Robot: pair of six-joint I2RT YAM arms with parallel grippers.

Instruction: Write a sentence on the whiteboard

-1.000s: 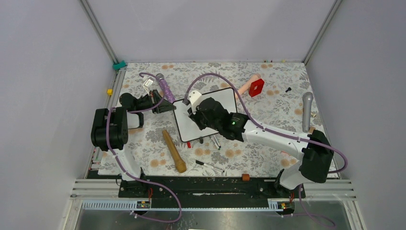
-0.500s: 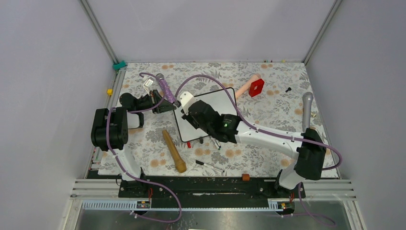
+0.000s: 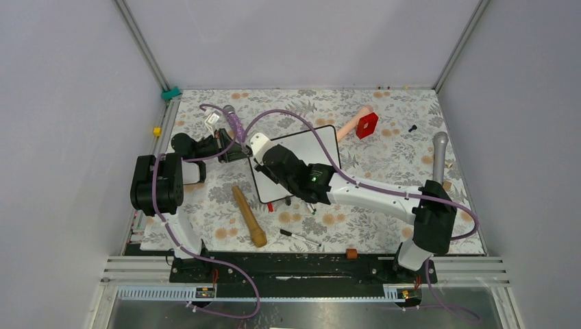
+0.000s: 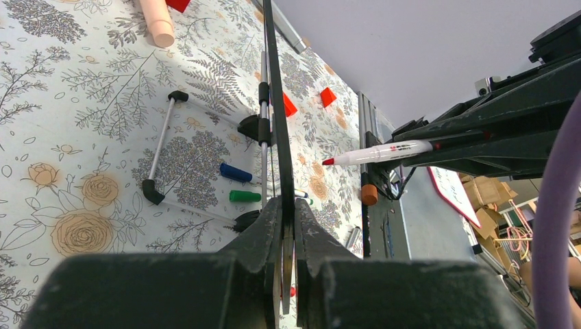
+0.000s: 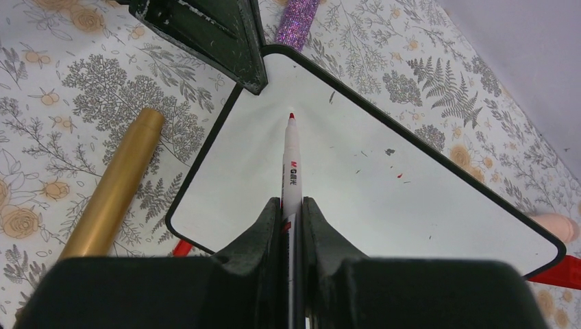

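- Your left gripper (image 3: pixel 236 152) has its jaws pressed together on the whiteboard (image 3: pixel 315 147), pinching the black frame at the left corner. The board sits skewed, mid-table, raised above the floral cloth.
- Your right gripper (image 5: pixel 292 209) is clamped on a red-tipped marker (image 5: pixel 290 161). Its tip points at that same corner, close to the left fingers (image 5: pixel 226 41). Seen edge-on from the left wrist, there is a gap between tip and board.
- Open room: the board's right half is bare white. A gold rod (image 3: pixel 248 216) lies just beside its near-left edge, and a purple glitter cylinder (image 3: pixel 236 123) just past the far-left corner. A peach cylinder (image 3: pixel 349 123) and a red block (image 3: pixel 367 125) lie near the far-right corner.
- From above, the right arm covers the board's left half and hides the marker.
- A blue pen (image 4: pixel 236 173) and a green pen (image 4: pixel 244 196) under the board are partly cut off by its edge.
- Specks on the board face are too small to make out.
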